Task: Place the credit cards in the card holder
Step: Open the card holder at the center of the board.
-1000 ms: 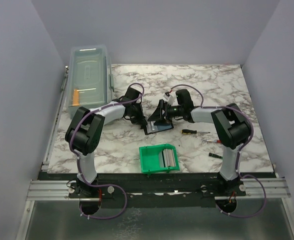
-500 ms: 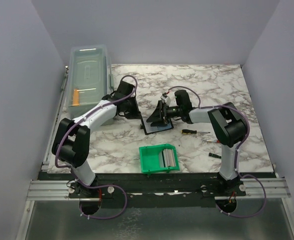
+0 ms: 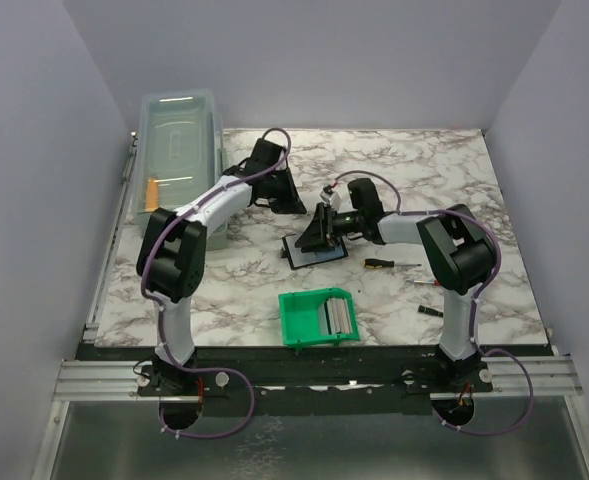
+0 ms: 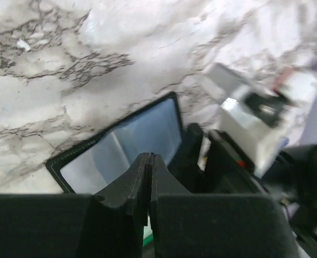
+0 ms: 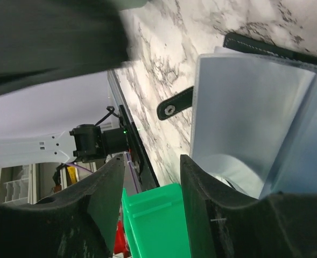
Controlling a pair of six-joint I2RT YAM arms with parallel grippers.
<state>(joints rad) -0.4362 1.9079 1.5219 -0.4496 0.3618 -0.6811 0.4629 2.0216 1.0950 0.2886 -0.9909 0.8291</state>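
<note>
The card holder (image 3: 319, 252) lies open on the marble, blue-grey inner face (image 4: 128, 144) up. My right gripper (image 3: 312, 234) hangs over its back left part, jaws open with nothing between them; in the right wrist view (image 5: 151, 160) one finger (image 5: 201, 188) stands just in front of the holder's inner face (image 5: 244, 102). My left gripper (image 3: 294, 203) is shut and empty, raised behind and left of the holder; its shut fingertips (image 4: 149, 161) point down at it. Credit cards (image 3: 339, 316) stand in the green bin (image 3: 304, 320).
A clear lidded box (image 3: 179, 150) stands at the back left with an orange thing inside. Screwdrivers (image 3: 389, 264) and a small dark tool (image 3: 431, 311) lie right of the holder. The holder's snap strap (image 5: 174, 105) lies on the marble. The bin (image 5: 153, 215) is near the front edge.
My left arm pulled off the holder to the left, then swung to the back of it, raised. My right gripper's jaws narrowed and it shifted slightly left over the holder, which now lies flatter.
</note>
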